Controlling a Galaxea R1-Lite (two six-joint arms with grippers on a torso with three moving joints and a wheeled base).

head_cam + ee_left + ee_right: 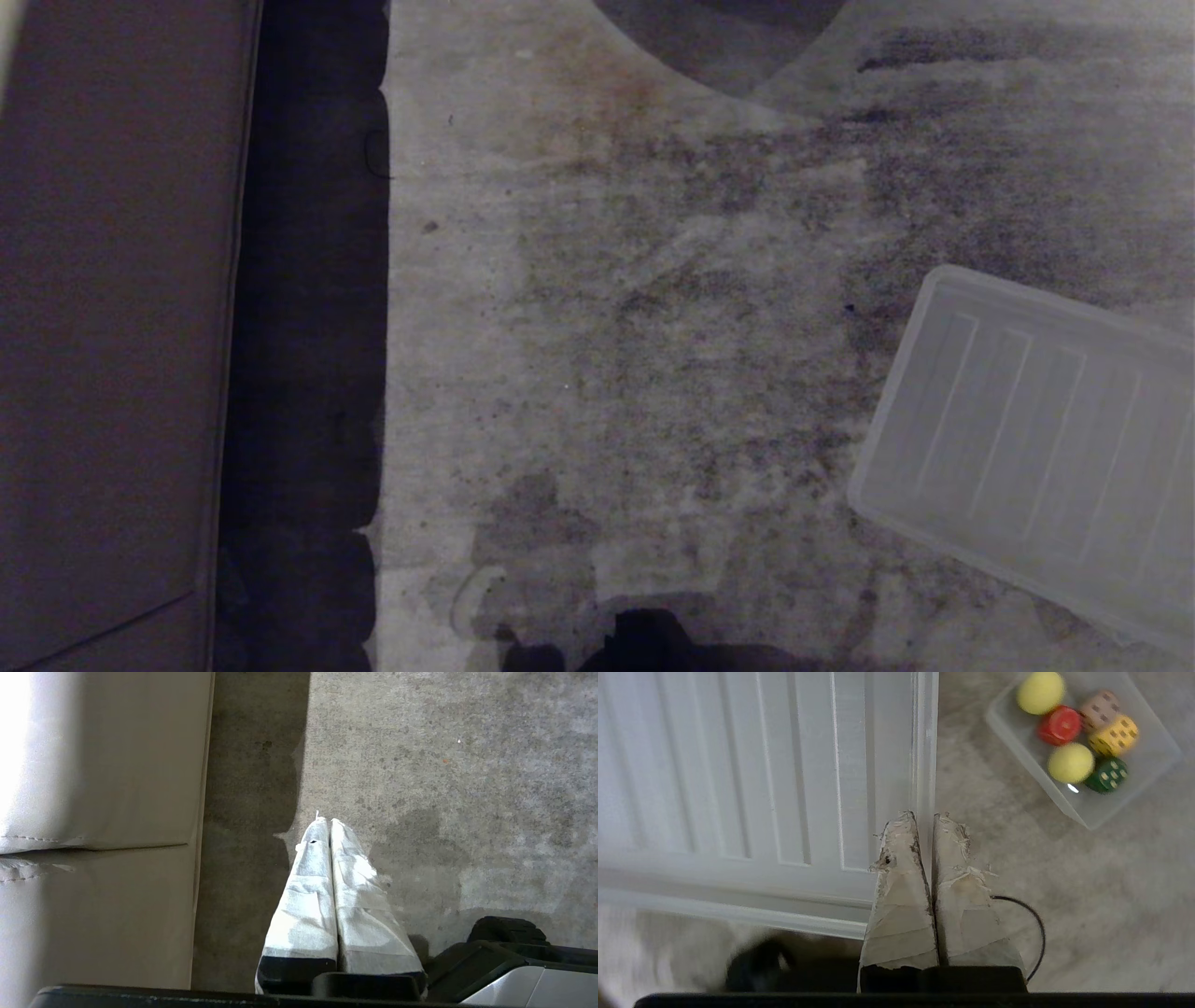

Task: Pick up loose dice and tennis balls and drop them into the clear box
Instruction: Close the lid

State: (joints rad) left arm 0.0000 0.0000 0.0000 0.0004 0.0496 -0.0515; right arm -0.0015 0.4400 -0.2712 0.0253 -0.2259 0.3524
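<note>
The right gripper [924, 816] hangs over the floor [1064, 905] with its taped fingers [899, 868] pinching the short edge of the ribbed lid [761, 765], which is held up above the floor. Beyond it stands the clear box [1017, 723], uncovered, holding two tennis balls [1040, 691] and four dice [1113, 735]: red, tan, yellow and dark green. No loose piece shows anywhere on the floor in any view, so collection appears complete. The lid is not on the box. The left gripper [329, 822] is pressed together and empty, over bare floor beside a pale sofa [103, 788].
</note>
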